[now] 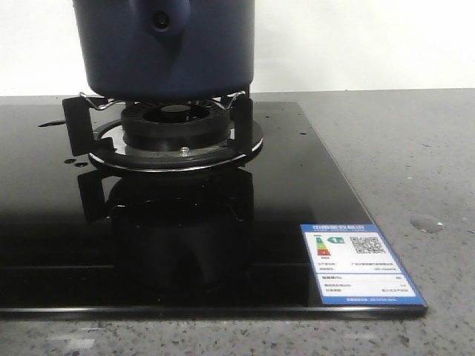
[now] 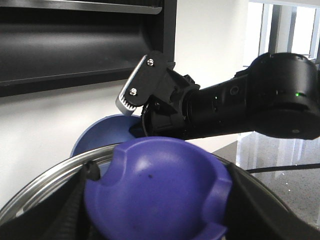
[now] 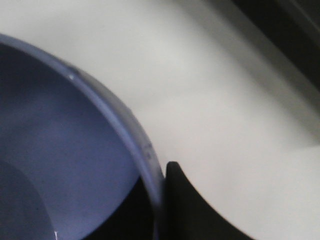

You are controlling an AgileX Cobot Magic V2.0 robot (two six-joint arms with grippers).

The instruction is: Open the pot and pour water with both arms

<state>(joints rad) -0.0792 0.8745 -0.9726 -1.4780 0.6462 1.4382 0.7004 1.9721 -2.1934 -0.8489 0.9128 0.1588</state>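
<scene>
pot (image 1: 167, 46) on burner (image 1: 174, 122) — only front view

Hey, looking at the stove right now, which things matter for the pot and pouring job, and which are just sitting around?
Part of the job:
- pot, on the burner
- right arm's tool, above the pot

Just there:
- burner
- black cooktop
- energy label
- water drops on the counter
</scene>
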